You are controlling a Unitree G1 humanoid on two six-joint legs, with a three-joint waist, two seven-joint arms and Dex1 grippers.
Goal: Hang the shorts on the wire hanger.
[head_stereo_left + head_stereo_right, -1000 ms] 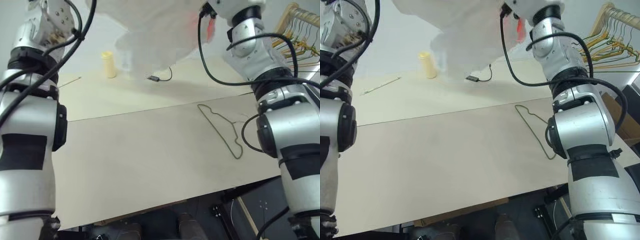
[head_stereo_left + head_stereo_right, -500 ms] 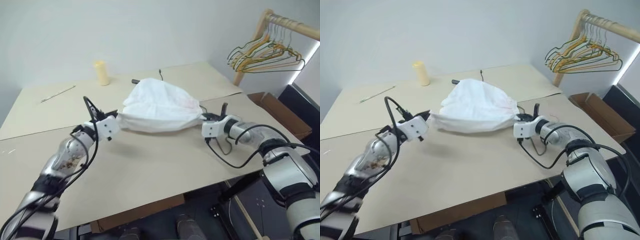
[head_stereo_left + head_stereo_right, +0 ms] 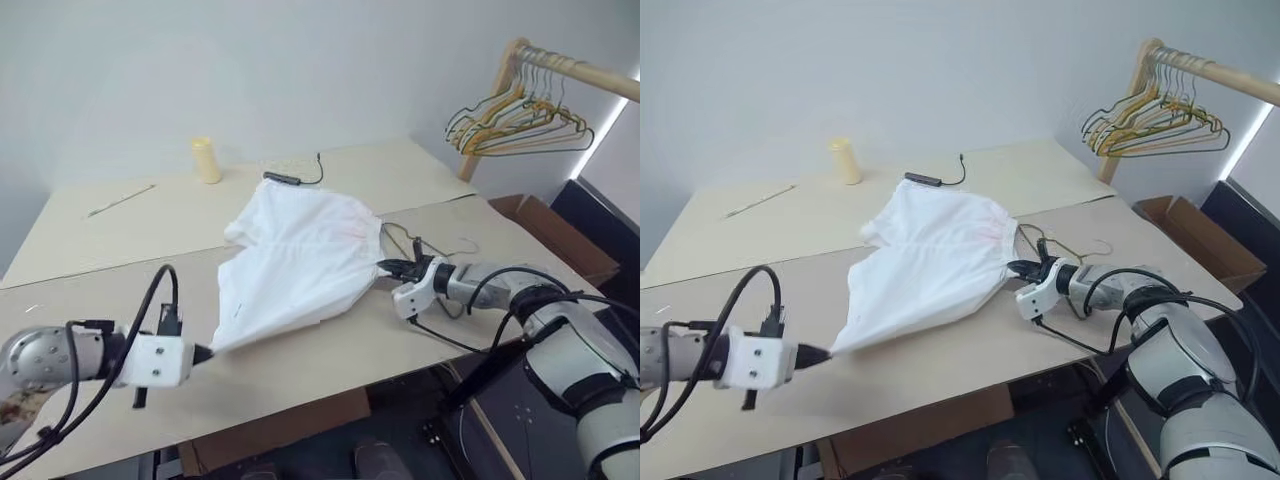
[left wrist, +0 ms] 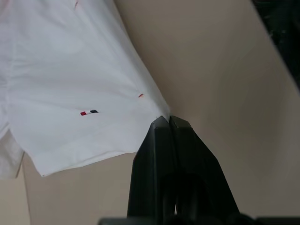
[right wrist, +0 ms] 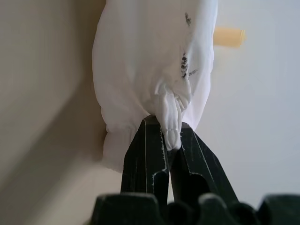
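Beige counter: both tools, left tool and right tool, pinch the shorts spread flat (laying-out step); next, threading the wire hanger.

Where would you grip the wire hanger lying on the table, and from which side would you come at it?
Probably the bare hook end of the wire hanger, coming from above on the robot's right. The wire lies flat on the table, so the fingers must straddle it from the top. Its other end seems tucked under the edge of the shorts, which leaves the hook side free.
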